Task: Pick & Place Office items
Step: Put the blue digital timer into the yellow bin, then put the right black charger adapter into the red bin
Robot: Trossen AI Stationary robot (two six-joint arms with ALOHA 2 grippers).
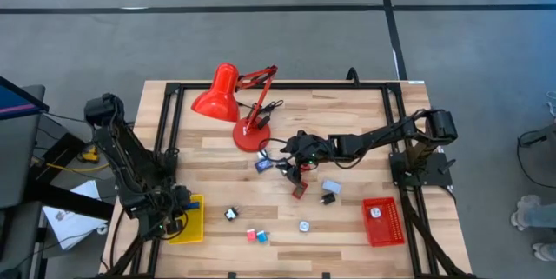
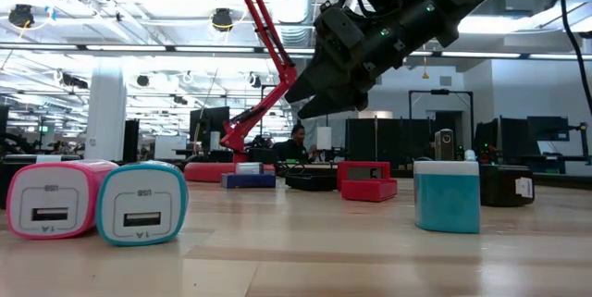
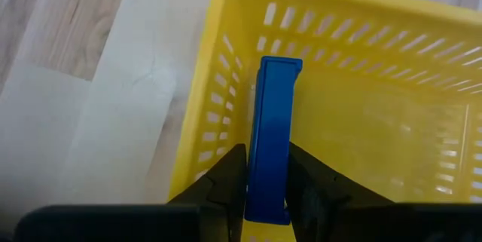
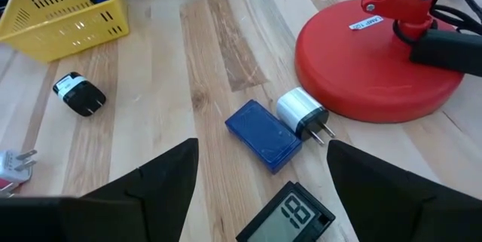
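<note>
Left gripper [image 3: 265, 197] is hanging over the yellow tray [image 3: 354, 84] at the table's [image 1: 347, 227] left front edge, jaws clamped on a flat blue block [image 3: 269, 136]. Block's long axis is running straight out from between the jaws, free end pointing into the tray beside its slotted wall. High view is showing the left gripper [image 1: 178, 205] over the yellow tray [image 1: 193, 220]; the blue block is visible there too.

Right gripper [image 4: 260, 189] is hovering above the table centre near the red lamp base [image 4: 376, 68], jaws spread wide apart, holding nothing. Right wrist view is showing a flat blue case [image 4: 263, 135] lying on the table, long axis diagonal, 1 long side touching a white plug adapter [image 4: 301, 114] whose 2 prongs are pointing away from the lamp base. A black display item [image 4: 290, 215] is lying just beside the blue case, nearer the gripper. A black plug [image 4: 79, 95] is lying well apart, toward the yellow tray [image 4: 60, 8].

Low view is showing a pink charger cube [image 2: 55, 200] and a teal-edged charger cube [image 2: 141, 203] touching side by side, USB ports facing the camera, and a teal block [image 2: 448, 195] standing upright. Right gripper [image 2: 324, 98] is hanging clear of the table there.

Red tray [image 1: 383, 221] is sitting at right front, 1 white item [image 1: 376, 212] inside.
</note>
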